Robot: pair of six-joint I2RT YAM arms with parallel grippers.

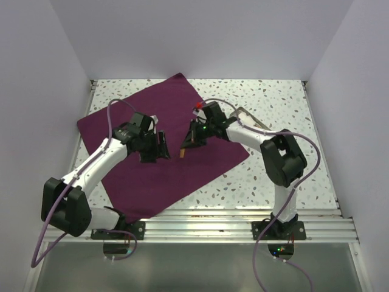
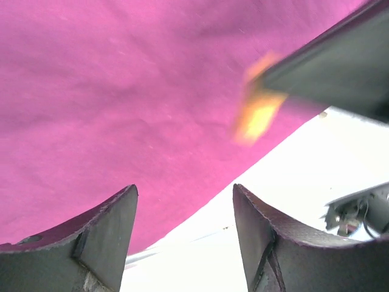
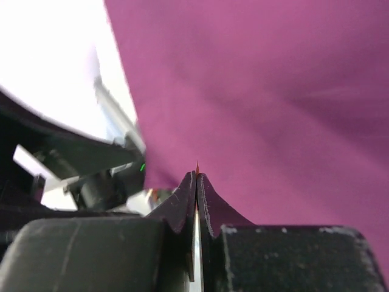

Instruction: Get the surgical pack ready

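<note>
Maroon surgical pack lay flat toward left edge of table; left gripper jaws apart above it; right gripper jaws together, orange sliver at tip.

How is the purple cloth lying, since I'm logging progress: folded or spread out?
Spread out. The surgical pack lies as one flat square sheet on the table, with no fold visible from above.

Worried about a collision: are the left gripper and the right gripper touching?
Apart. In the left wrist view, the shut right gripper hangs beyond the open left gripper, with the deep purple fabric cloth showing between them.
</note>
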